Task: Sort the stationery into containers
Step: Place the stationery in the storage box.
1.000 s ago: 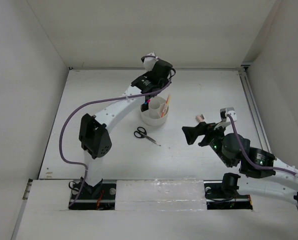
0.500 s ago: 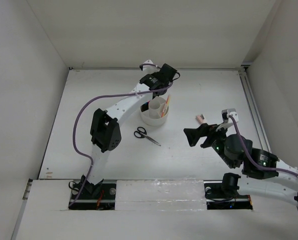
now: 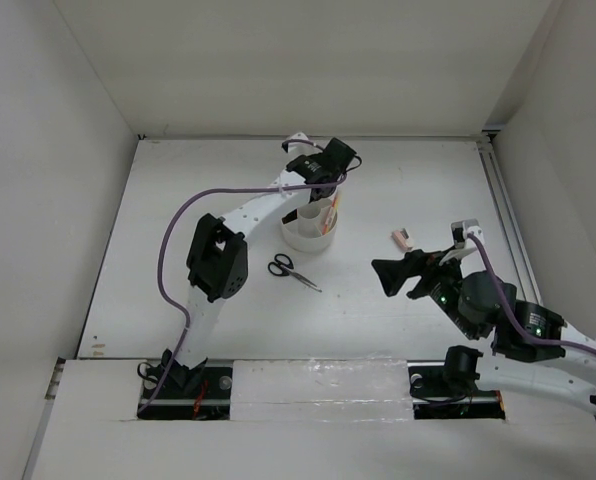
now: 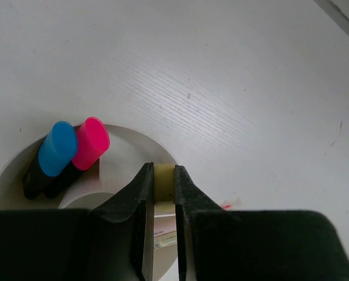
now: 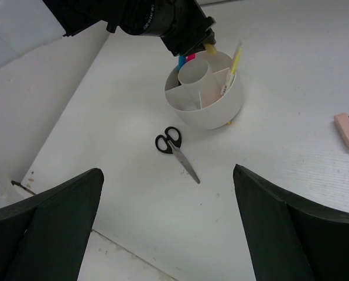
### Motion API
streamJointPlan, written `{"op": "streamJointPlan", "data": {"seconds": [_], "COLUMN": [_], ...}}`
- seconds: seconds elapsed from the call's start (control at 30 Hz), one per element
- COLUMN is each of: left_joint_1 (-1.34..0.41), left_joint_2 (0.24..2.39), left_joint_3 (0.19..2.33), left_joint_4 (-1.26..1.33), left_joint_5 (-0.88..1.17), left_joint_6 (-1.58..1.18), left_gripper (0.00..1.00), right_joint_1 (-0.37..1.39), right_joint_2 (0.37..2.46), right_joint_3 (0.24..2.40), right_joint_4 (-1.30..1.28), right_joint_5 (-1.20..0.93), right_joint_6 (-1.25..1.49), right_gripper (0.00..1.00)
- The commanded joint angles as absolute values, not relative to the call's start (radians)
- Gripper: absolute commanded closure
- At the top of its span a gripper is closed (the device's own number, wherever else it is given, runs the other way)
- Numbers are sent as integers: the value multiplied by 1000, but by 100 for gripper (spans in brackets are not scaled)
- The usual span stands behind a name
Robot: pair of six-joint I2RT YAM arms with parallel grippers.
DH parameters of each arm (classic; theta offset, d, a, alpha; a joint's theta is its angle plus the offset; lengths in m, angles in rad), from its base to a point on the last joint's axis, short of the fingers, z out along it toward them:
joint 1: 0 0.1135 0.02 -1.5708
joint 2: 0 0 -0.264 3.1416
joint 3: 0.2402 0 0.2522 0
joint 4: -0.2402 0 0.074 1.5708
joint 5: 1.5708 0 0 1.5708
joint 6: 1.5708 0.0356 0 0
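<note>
Two highlighters (image 4: 57, 149) (image 4: 91, 142), two erasers (image 4: 164, 184) (image 5: 344, 132), one scissors (image 5: 177, 149)

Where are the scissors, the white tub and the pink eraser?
scissors (image 5: 176, 150), right wrist view, at the pivot.
white tub (image 5: 212, 117), right wrist view, outer wall.
pink eraser (image 3: 401, 238), top external view, its middle.

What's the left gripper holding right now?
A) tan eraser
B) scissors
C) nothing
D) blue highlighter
A: the left wrist view shows a tan eraser pinched in the left gripper over the tub, while the scissors lie on the table.
</note>
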State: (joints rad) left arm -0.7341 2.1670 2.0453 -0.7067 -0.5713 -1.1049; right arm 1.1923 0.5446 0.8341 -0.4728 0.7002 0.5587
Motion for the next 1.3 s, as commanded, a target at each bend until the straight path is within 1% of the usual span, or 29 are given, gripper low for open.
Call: {"op": "streamJointPlan", "data": {"seconds": [0.0,0.5,0.57,0.6,0.63,0.67,0.7,0.77,0.87,1.27], "left_joint_1": [-741,-741,-741,-741,-741,-741,-741,-741,-741,-741], "left_joint_2": [2160,2180,2180,2180,2180,2171,2171,2171,2161,2161], "left_joint_3": [2040,2013,2013,2013,2013,2013,2013,2013,2013,2013], "left_joint_4": [-724,-703,-703,-703,-690,-690,-690,-681,-681,-672], "left_joint_5": [-594,-575,-565,-565,-565,-555,-555,-555,-555,-555], "left_joint_6": [-1146,-1137,-1126,-1126,-1115,-1115,-1115,-1106,-1106,-1097], "left_gripper": [100,100,98,95,92,86,84,84,79,79], "right_joint_1": [1195,1195,1195,1195,1195,1195,1195,1195,1195,1195], "right_joint_2": [532,532,532,532,532,532,532,532,532,523], "right_joint_3": [831,822,822,822,822,822,822,822,822,822], "right_joint_4": [-474,-474,-474,-474,-474,-474,-474,-474,-474,-474], "right_joint_5": [687,678,678,678,678,678,678,678,678,687], "right_joint_6": [569,578,578,578,578,578,578,578,578,578], "right_gripper": [2,2,2,2,2,2,2,2,2,2]}}
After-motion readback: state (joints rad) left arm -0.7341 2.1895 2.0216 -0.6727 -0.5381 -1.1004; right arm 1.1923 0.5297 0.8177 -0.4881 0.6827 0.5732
